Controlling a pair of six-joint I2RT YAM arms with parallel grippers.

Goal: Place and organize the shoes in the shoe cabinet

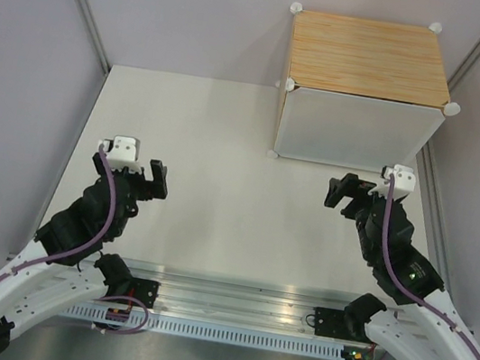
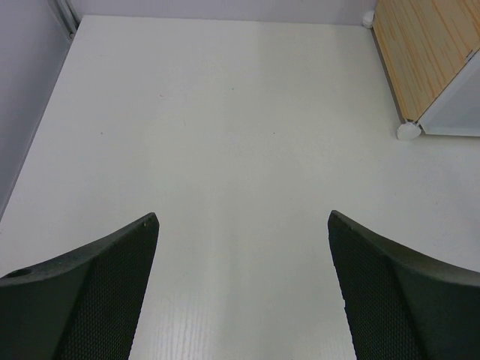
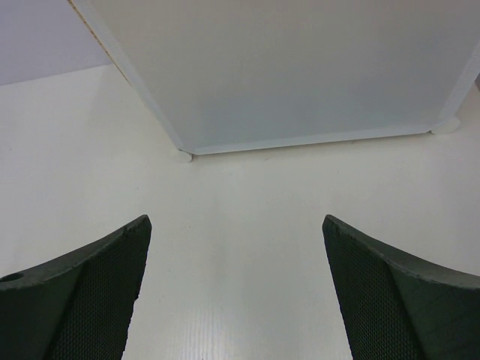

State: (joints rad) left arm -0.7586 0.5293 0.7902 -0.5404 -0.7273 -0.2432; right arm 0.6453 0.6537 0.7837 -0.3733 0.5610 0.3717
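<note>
The shoe cabinet (image 1: 369, 59) stands at the far right of the table, a light wooden box with white corner connectors and its white door panel (image 1: 353, 129) shut toward me. It also shows in the left wrist view (image 2: 424, 52) and its white door fills the top of the right wrist view (image 3: 300, 67). No shoes are in view. My left gripper (image 1: 158, 181) is open and empty over the bare table at the near left (image 2: 244, 225). My right gripper (image 1: 343, 192) is open and empty just in front of the cabinet door (image 3: 236, 225).
The white table (image 1: 219, 140) is bounded by grey walls at left, right and back. An aluminium rail (image 1: 231, 293) with the arm bases runs along the near edge.
</note>
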